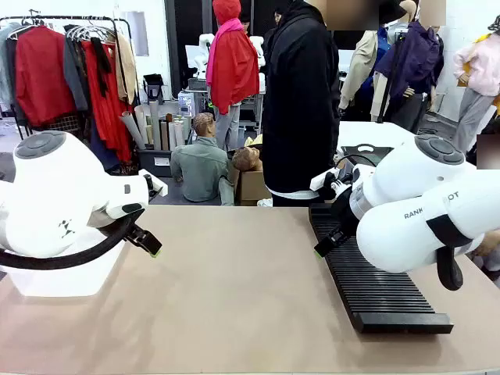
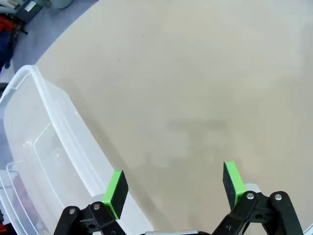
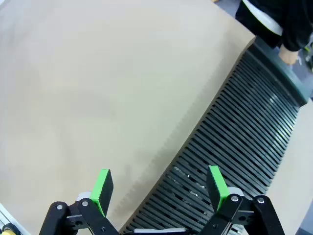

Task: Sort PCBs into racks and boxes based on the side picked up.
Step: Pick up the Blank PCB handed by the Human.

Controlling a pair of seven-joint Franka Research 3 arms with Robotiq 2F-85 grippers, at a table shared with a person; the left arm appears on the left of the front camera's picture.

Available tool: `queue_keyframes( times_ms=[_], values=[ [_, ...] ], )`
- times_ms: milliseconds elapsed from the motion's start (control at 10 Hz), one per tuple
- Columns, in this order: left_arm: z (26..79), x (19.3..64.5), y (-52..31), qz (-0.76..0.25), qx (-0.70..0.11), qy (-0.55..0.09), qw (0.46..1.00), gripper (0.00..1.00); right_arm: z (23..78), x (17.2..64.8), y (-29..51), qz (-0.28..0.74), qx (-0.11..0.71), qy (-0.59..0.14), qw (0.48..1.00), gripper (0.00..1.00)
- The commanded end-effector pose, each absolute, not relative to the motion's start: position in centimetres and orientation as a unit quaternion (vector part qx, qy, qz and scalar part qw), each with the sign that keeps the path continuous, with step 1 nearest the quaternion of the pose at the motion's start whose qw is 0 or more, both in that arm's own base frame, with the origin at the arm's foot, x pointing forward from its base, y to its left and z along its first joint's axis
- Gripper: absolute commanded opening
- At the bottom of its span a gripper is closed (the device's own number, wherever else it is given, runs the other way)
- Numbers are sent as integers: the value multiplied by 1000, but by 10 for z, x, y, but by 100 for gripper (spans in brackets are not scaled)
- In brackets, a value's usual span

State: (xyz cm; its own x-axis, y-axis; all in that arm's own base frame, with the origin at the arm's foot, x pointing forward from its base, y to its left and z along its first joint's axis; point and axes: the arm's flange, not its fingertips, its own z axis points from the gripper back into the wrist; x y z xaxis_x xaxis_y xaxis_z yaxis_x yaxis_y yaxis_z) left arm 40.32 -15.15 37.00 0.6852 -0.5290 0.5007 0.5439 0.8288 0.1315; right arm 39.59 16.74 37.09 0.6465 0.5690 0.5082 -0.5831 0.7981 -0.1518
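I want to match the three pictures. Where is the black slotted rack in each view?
Front view: the rack lies on the right side of the table, running away from the camera.
Left wrist view: this camera looks elsewhere, at a clear box and bare table.
Right wrist view: the rack runs from bottom centre to the upper right.
Shared landmark: the beige table, in all three.

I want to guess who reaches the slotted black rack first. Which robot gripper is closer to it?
The right one. The right gripper hangs open over the black rack's edge; the left gripper is open across the table, beside the clear box.
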Motion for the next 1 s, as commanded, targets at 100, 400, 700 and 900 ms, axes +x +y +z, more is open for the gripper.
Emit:
queue_keyframes(
  times_ms=[100,400,700,900],
  values=[
    [370,403,-152,-292,-14,-269,918,100,371,396,167,317,13,-276,907,100],
    [370,403,-152,-292,-14,-269,918,100,371,396,167,317,13,-276,907,100],
    [370,403,-152,-292,-14,-269,918,100,371,396,167,317,13,-276,907,100],
    [370,403,-152,-292,-14,-269,918,100,371,396,167,317,13,-276,907,100]
  ],
)
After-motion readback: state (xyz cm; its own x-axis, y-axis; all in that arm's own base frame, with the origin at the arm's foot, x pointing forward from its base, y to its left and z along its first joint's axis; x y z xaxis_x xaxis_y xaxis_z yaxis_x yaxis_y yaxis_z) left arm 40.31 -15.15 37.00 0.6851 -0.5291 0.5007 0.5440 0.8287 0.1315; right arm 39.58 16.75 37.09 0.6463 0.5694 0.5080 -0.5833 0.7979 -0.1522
